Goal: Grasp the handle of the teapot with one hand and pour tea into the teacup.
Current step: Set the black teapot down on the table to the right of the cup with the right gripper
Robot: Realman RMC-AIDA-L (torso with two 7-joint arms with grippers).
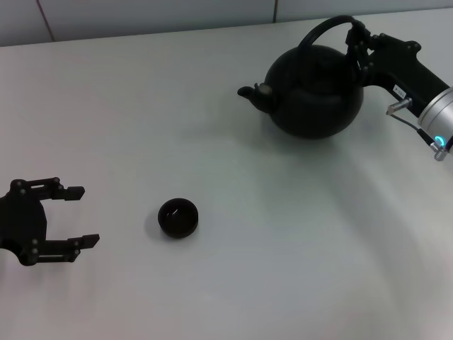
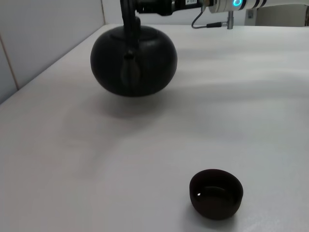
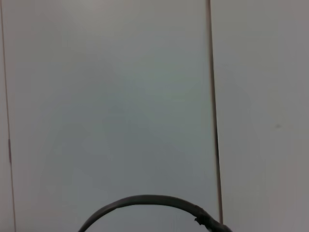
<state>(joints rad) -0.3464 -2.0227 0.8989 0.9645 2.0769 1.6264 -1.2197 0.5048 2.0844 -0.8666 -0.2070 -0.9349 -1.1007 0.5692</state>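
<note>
Teapot [image 1: 315,92] upper right of head view, lifted clear of bench [image 1: 283,269]; right hand [image 1: 359,44] clamped on handle [image 1: 322,30].
Teacup [image 1: 178,217] lower left of centre, well apart; spout [image 1: 251,93] points frame-left, toward cup side.
Left hand [image 1: 76,216] lower left, fingers wide, idle, nearer cup.
Right fingers' contact with handle hard to make out; tea level hidden.

Right tool [image 1: 356,44] far right, clamped closed; left tool [image 1: 78,216] near left, fingers spread.

Table [image 1: 297,269] is wide open between the teapot [image 1: 315,92] and the teacup [image 1: 177,217] at its 7 o'clock, nothing blocking.
</note>
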